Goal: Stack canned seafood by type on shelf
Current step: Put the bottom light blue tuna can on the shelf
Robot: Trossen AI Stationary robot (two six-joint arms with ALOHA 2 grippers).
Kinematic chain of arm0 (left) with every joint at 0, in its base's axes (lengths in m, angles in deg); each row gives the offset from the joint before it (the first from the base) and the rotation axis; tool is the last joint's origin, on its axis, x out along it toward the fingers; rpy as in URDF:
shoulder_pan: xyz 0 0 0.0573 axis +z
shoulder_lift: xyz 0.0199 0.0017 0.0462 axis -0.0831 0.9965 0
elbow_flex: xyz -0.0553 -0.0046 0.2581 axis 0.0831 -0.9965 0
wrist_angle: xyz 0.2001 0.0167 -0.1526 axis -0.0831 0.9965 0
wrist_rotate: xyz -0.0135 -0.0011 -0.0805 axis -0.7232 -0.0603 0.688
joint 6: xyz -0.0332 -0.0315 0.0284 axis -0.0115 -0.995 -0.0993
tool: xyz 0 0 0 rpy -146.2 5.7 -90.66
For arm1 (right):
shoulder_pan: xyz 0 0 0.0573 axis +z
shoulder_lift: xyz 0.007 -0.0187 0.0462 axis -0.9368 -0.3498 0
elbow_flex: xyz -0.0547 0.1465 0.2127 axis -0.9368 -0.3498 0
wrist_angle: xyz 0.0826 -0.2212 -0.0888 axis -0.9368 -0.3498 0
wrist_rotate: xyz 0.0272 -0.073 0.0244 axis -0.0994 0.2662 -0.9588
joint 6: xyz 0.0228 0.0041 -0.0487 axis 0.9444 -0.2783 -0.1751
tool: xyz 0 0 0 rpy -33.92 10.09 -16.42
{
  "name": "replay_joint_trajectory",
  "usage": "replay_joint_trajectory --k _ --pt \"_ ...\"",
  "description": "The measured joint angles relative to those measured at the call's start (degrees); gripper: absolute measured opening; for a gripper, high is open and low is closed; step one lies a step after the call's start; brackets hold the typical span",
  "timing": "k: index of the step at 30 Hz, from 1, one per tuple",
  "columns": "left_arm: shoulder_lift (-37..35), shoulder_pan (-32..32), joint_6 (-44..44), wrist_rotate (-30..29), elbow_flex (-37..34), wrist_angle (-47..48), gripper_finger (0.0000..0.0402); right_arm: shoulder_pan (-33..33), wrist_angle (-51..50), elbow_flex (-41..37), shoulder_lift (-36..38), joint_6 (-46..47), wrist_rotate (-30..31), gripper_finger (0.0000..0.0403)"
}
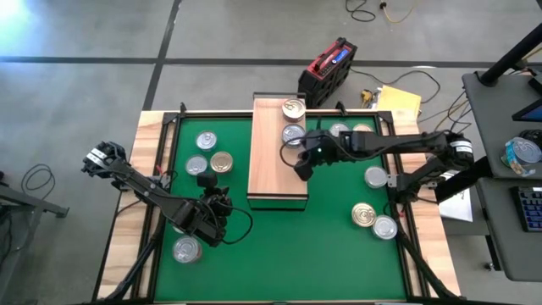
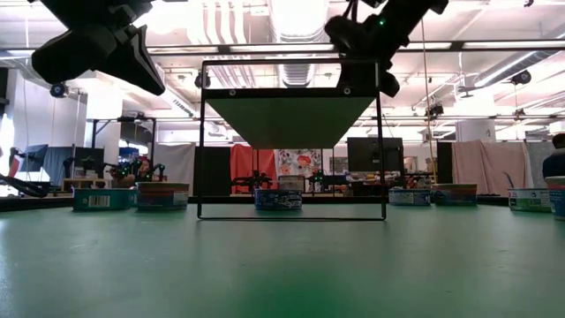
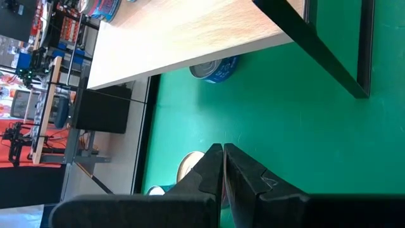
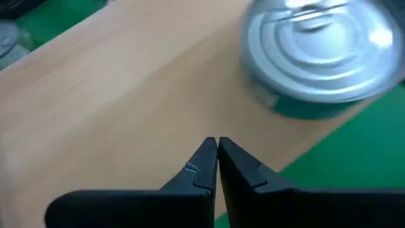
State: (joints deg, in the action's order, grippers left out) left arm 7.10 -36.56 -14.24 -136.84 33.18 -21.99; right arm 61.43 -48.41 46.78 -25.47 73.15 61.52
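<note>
The shelf [image 1: 273, 161] is a light-wood board on a dark frame, standing on the green mat. A gold-lidded can [image 1: 293, 108] and a silver-lidded can [image 1: 293, 133] of the canned seafood stand on its far end. My right gripper [image 1: 301, 169] is shut and hovers over the board's right edge, just short of the silver can [image 4: 323, 57]. My left gripper [image 1: 209, 186] is shut and hangs above the mat left of the shelf, near a gold-lidded can [image 1: 222, 162] and two silver ones [image 1: 206, 141] [image 1: 196, 164]. Neither gripper holds anything.
More cans lie on the mat: one near left [image 1: 186, 249], several at right [image 1: 375, 176] [image 1: 364, 213] [image 1: 385, 227] [image 1: 339, 130]. A blue-sided can [image 2: 278, 199] shows under the shelf. A red and black case [image 1: 329, 72] sits beyond the table's far edge.
</note>
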Motion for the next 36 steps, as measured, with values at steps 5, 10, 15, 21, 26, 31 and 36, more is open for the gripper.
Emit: replay_joint_trajectory --k 5,10,15,21,26,31,36 --pt "0.0 0.0 0.0 0.0 0.0 0.0 0.0000 2.1 7.6 -0.1 -2.7 0.0 2.3 0.0009" --pt "0.0 0.0 -0.1 0.0 0.0 0.0 0.0000 2.2 15.6 0.2 -6.5 1.0 6.3 0.0009" --pt "0.0 0.0 -0.2 0.0 0.0 0.0 0.0000 2.2 15.7 0.6 -8.7 1.0 10.3 0.0009" --pt "0.0 0.0 -0.2 0.0 0.0 0.0 0.0000 2.1 15.4 0.9 -8.5 1.0 13.0 0.0009" --pt "0.0 0.0 -0.2 0.0 0.0 0.0 0.0000 1.4 13.0 1.0 -7.4 0.9 14.5 0.0009" --pt "0.0 0.0 -0.2 0.0 0.0 0.0 0.0000 0.3 11.1 1.0 -7.4 0.9 14.5 0.0009" --pt "0.0 0.0 -0.2 0.0 0.0 0.0 0.0000 -0.2 10.5 1.0 -7.4 0.3 14.5 0.0009"
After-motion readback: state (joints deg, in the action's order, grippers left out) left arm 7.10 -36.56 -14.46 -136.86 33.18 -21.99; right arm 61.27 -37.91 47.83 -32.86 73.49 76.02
